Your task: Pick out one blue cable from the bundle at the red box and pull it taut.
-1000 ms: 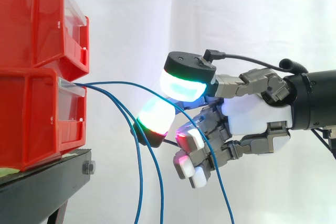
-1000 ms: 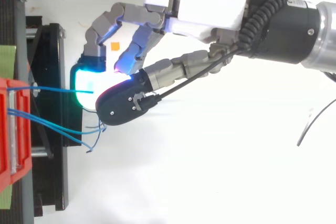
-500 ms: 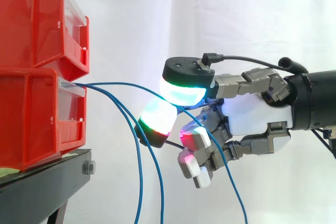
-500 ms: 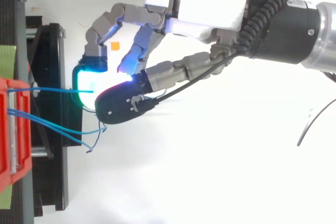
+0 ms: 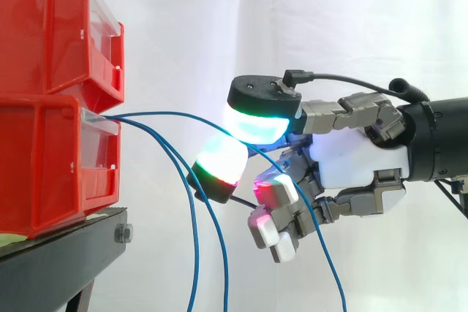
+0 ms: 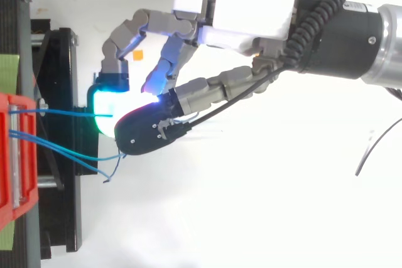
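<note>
One blue cable [image 5: 175, 115] was pinched between the curled fingers of the hand [image 5: 351, 158] near the red box [image 5: 51, 158]; two other cables [image 5: 193, 253] were seen hanging loose

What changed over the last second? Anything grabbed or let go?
Very little. The tail of the blue cable hanging below the hand swung right, toward the arm, and the lower curled fingers shifted slightly. Nothing was newly grabbed or released. Unchanged: the pads' pinch on that cable, its slack arc to the red bin, and the other two blue cables.
</note>
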